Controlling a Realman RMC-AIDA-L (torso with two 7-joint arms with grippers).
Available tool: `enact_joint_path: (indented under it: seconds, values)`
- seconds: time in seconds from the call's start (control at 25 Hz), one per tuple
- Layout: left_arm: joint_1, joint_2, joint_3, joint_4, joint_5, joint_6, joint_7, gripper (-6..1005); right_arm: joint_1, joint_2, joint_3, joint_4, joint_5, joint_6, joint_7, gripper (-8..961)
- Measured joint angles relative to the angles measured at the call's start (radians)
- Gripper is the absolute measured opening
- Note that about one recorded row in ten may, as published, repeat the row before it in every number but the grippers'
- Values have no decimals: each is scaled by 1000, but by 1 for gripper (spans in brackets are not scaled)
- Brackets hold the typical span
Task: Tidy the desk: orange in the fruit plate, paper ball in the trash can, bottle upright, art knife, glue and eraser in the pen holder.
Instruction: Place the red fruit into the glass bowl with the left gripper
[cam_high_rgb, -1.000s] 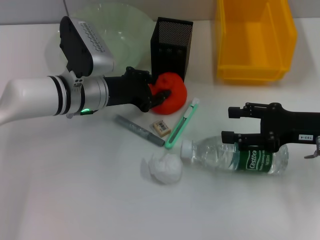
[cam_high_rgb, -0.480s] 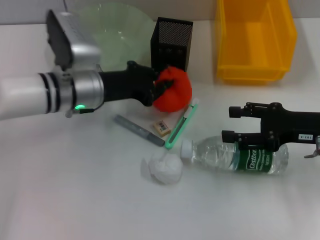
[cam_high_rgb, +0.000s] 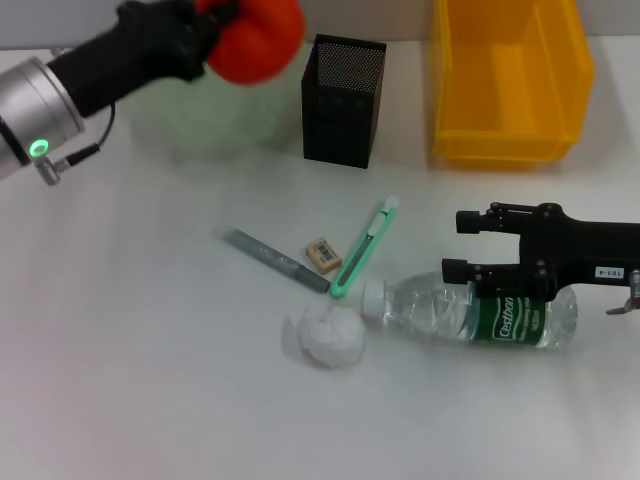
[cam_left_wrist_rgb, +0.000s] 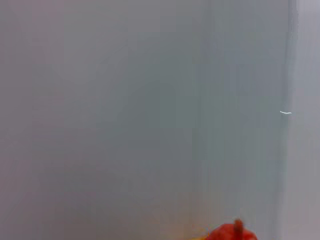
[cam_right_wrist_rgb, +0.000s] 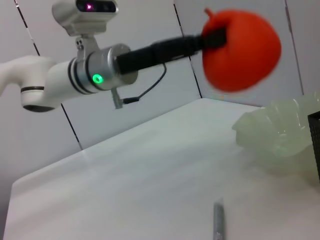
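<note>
Now lifted high toward the far left corner of the table (cam_high_rgb: 150, 400): left gripper (cam_high_rgb: 215, 25) clamped on the orange (cam_high_rgb: 255, 38), carried up and back from its earlier spot near the middle of the table, just in front of the pen holder (cam_high_rgb: 342, 98). Held in the air above the pale green fruit plate (cam_high_rgb: 205, 125), not yet set in it; seen from the right wrist as well, orange (cam_right_wrist_rgb: 240, 50) pinched at the end of the left gripper (cam_right_wrist_rgb: 212, 37) over the plate (cam_right_wrist_rgb: 280, 135). Only a sliver of orange (cam_left_wrist_rgb: 232, 234) visible from the left wrist. Unmoved since a second ago: right gripper (cam_high_rgb: 462, 245) near the right edge, fingers spread wide over the middle of the bottle (cam_high_rgb: 470, 310), which lies on its side with its cap toward the paper ball (cam_high_rgb: 325, 335). Also unchanged near the middle of the table: glue (cam_high_rgb: 277, 260), eraser (cam_high_rgb: 323, 254) and art knife (cam_high_rgb: 365, 247) lying close together, eraser between the other two. Yellow bin (cam_high_rgb: 510, 80) at the far right corner, as before.
</note>
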Motion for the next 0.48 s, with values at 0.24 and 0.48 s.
enact_joint_path:
  seconds: [0.24, 0.48]
  values:
    - [-87, -5, -12, -108, -66, -238, 64, 69, 0, 2, 0, 1, 1, 0, 0, 779]
    - [-167, -8, -13, -207, -140, -466, 207, 91, -1, 7, 0, 0, 1, 0, -1, 779]
